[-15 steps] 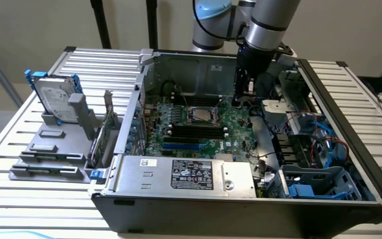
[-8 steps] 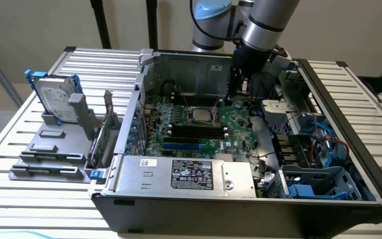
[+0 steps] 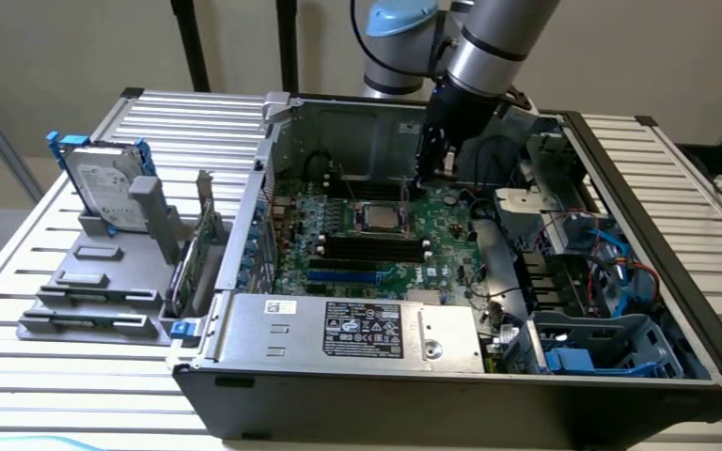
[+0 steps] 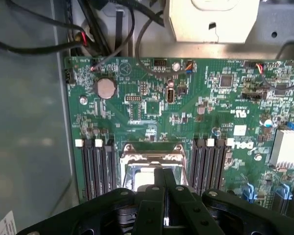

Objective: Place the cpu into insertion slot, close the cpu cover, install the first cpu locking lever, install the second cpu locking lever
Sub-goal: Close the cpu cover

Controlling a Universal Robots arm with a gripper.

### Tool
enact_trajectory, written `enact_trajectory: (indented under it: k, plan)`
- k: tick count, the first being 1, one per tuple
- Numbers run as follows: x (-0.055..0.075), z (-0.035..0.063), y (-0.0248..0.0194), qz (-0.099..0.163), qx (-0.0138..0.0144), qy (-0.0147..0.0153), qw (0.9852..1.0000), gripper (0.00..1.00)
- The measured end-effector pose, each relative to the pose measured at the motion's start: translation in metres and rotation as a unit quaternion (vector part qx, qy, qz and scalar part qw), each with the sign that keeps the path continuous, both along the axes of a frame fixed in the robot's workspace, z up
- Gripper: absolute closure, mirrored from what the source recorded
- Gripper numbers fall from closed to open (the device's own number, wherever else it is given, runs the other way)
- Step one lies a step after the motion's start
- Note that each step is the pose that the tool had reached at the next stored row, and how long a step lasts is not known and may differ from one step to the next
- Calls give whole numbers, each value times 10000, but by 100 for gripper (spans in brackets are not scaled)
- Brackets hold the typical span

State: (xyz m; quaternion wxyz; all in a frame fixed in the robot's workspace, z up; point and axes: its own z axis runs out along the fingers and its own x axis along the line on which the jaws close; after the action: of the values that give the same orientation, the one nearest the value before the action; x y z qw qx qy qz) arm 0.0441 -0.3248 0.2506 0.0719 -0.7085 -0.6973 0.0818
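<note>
The insertion slot (image 3: 380, 218) sits mid-board on the green motherboard (image 3: 443, 221), between black memory slots. The cpu (image 4: 143, 179) lies in it, its pale face uncovered, and the silver cpu cover (image 4: 152, 153) stands open at the socket's edge. My gripper (image 3: 423, 188) hangs just above the board at the socket's rear edge, toward the exterior view's right. Seen from the wrist, the gripper (image 4: 163, 172) has its black fingers (image 4: 174, 188) pressed together with nothing between them, and they hide part of the socket. I cannot make out the locking levers.
The board lies inside an open computer case (image 3: 462, 395), with a power supply (image 3: 361, 331) at the front and blue drive bays (image 3: 600, 348) at the exterior view's right. Black cables (image 4: 108, 29) run near the board's edge. A hard drive (image 3: 104, 183) stands on a grey rack outside the case.
</note>
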Motion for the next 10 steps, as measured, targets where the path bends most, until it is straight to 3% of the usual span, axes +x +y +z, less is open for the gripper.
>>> enact_trajectory:
  k: [5,10]
  plan:
    - [-106,-16,-4,12,-1,57,10000,89]
    - [-215,-51,-18,30,-1,92,10000,89]
